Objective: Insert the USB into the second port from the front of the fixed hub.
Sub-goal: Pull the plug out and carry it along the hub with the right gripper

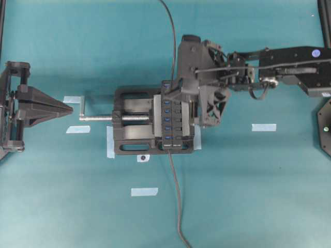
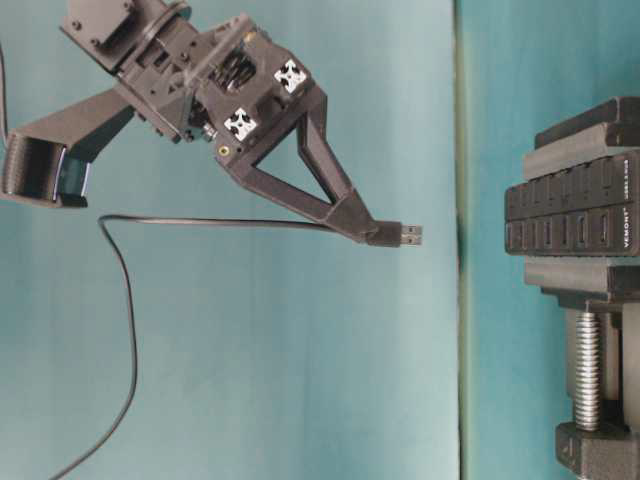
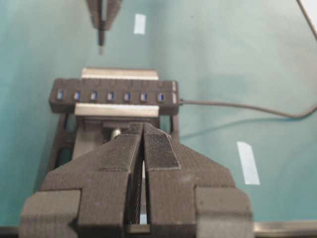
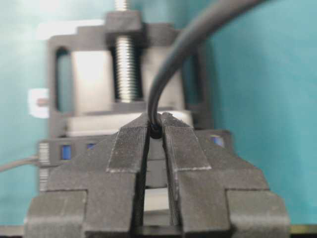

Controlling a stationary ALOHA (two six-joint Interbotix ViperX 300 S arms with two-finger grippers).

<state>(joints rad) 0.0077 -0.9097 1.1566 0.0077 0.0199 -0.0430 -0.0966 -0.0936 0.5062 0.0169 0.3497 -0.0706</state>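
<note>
The right gripper [image 2: 385, 236] has its jaws clamped on the USB [image 2: 410, 235], and in the table-level view the little metal plug pokes out from the fingertips, up in the air and well apart from the fixed hub [image 2: 570, 215]. Its thin cable [image 2: 125, 300] trails back from the jaws and loops down. From the right wrist camera, the cable [image 4: 171, 64] arches up out of the pinch, with the vise [image 4: 126, 59] and its silver screw directly beyond. Overhead, the right arm hangs over the far end of the fixed hub [image 1: 175, 121], which sits gripped in the vise [image 1: 132, 126] on the teal surface [image 1: 248, 196], blue ports in a row. Over on the other side, the left gripper [image 1: 67, 108] waits well clear of the vise, jaws pressed together on nothing; its wrist view shows the fingertips [image 3: 158, 148] meeting, the hub [image 3: 114, 94] ahead.
</note>
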